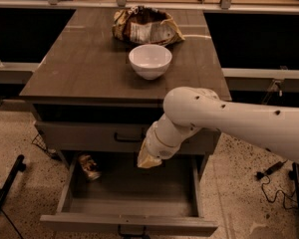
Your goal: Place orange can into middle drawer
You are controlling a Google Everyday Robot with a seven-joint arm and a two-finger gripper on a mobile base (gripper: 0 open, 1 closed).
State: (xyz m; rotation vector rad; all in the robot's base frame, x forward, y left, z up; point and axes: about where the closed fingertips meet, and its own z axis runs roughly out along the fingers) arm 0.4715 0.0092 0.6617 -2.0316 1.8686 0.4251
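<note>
The orange can (89,167) lies in the left rear corner of the middle drawer (129,224), well to the left of the gripper (149,159), which hangs above the drawer floor; whether it is open or closed cannot be told.
</note>
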